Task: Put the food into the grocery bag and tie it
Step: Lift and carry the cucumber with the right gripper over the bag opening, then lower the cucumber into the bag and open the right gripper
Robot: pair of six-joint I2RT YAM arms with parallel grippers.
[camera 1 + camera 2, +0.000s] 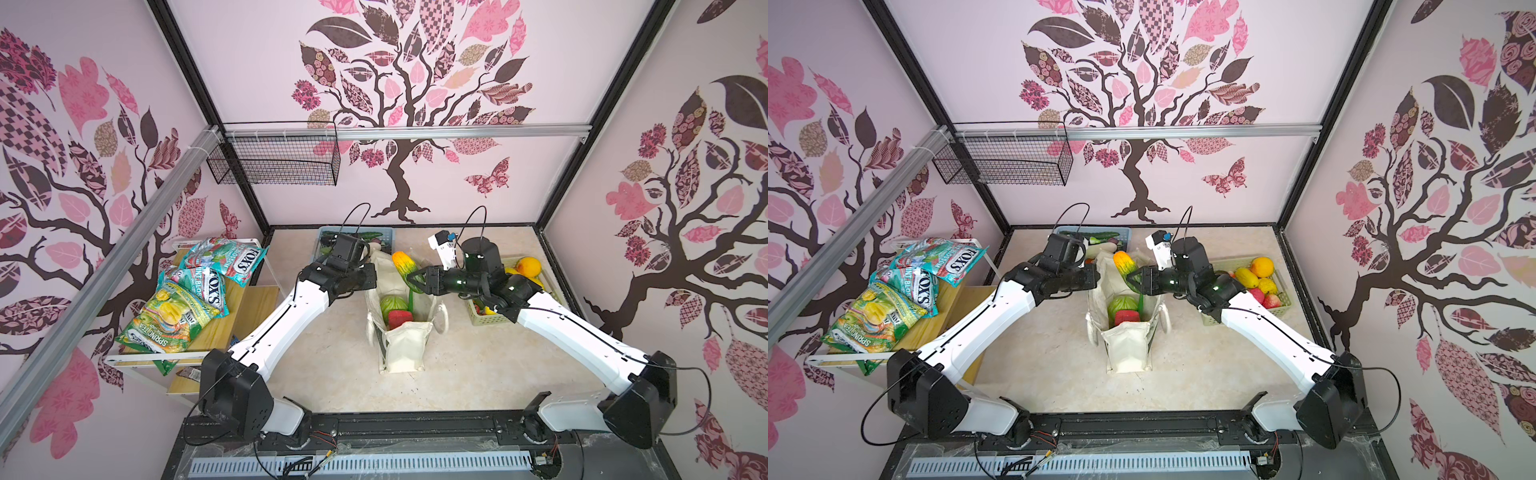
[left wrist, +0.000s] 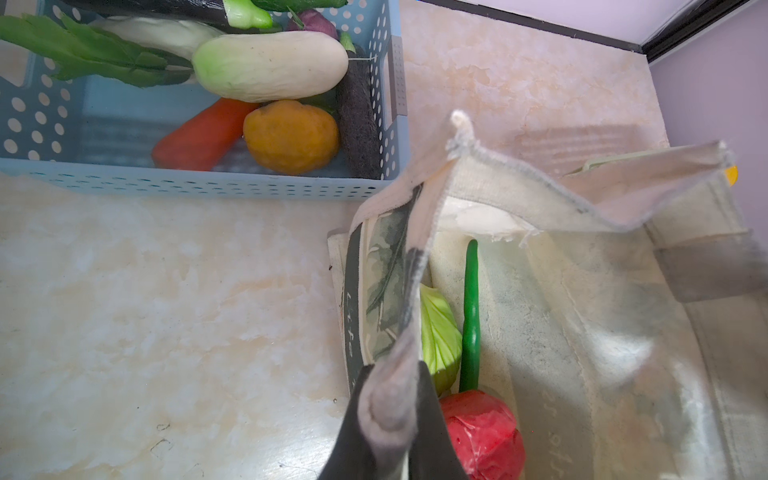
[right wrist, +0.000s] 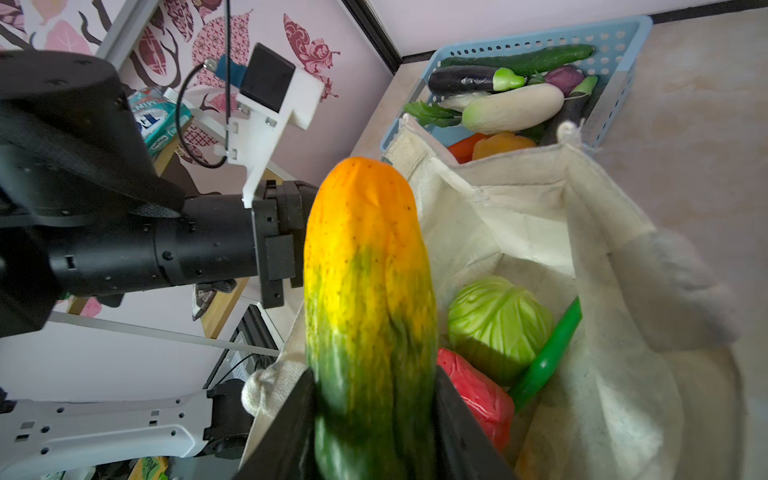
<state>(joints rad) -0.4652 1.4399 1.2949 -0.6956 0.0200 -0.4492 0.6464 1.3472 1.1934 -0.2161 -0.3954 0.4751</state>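
Right wrist view: right jaws clamp a glossy orange-to-green papaya [image 3: 368,291] — left jaws pinch the tote [image 1: 405,349] at nine o'clock.

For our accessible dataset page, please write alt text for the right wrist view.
The fingers of the right gripper hold a long orange-to-green toy fruit above the open cream grocery bag, where a green cabbage and a red piece lie. A blue basket of vegetables stands behind.
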